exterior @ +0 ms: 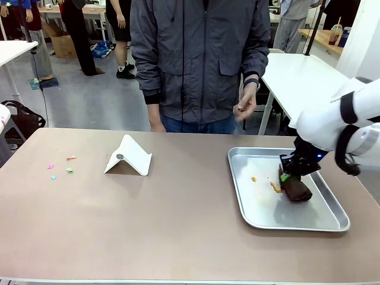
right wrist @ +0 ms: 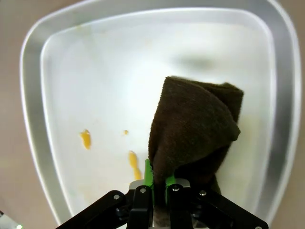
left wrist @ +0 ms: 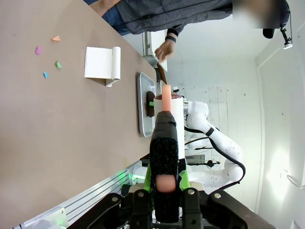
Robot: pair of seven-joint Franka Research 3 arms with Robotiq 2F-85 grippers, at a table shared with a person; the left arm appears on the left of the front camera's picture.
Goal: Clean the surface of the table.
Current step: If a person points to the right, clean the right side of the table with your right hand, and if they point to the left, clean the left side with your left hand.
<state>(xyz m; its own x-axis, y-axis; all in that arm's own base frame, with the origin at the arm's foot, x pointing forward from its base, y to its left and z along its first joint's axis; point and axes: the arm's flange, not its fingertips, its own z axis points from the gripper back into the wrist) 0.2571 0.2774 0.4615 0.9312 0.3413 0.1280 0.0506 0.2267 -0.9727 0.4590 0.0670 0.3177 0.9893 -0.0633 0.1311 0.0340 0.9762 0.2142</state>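
We note right claw (exterior: 288, 176) clamped on cloth (exterior: 298, 190) in 3 o'clock tray (exterior: 238, 184) (to wipe the surface (exterior: 178, 228), presumably); left claw (left wrist: 165, 119) clamped on an object.

Tan-brown table (exterior: 178, 225), silver tray (exterior: 261, 205), dark brown cloth (exterior: 295, 189), orange smears (exterior: 275, 188)

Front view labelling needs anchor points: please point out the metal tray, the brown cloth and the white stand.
metal tray (exterior: 261, 215), front view, bare floor near its front-left corner
brown cloth (exterior: 298, 191), front view, middle of the bundle
white stand (exterior: 133, 157), front view, its sloping face
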